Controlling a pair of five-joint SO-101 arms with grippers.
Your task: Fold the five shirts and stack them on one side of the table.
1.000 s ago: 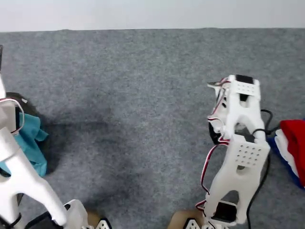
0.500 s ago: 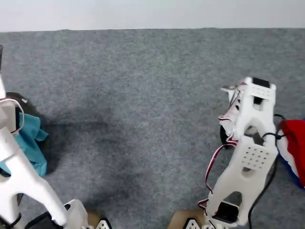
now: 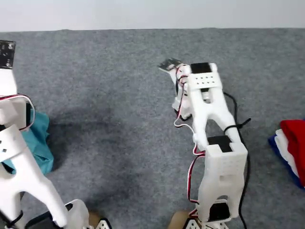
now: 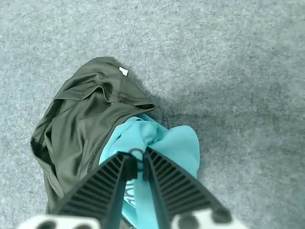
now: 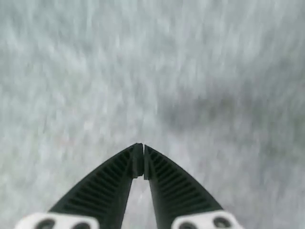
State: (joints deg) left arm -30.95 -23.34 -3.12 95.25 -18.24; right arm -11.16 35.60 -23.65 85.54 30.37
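A teal shirt (image 4: 171, 148) lies crumpled on the grey carpet, partly under a dark olive shirt (image 4: 81, 124). My left gripper (image 4: 136, 160) is shut on a fold of the teal shirt at its top. In the high view the teal shirt (image 3: 42, 143) shows at the left edge beside the left arm (image 3: 14, 143). My right gripper (image 5: 138, 164) is shut with nothing in it, over bare carpet. From above, the right gripper (image 3: 170, 64) sits at the middle of the table, towards the back. A folded stack of red, white and blue shirts (image 3: 291, 145) lies at the right edge.
Grey carpet (image 3: 109, 95) covers the whole table, with a pale wall (image 3: 152, 14) along its far edge. The right arm's body and cables (image 3: 214, 143) stretch from the front edge to the middle.
The right arm has swung away from the folded stack, leftward and farther back to the table's middle. The left arm has shifted a little and now covers the dark shirt in the high view.
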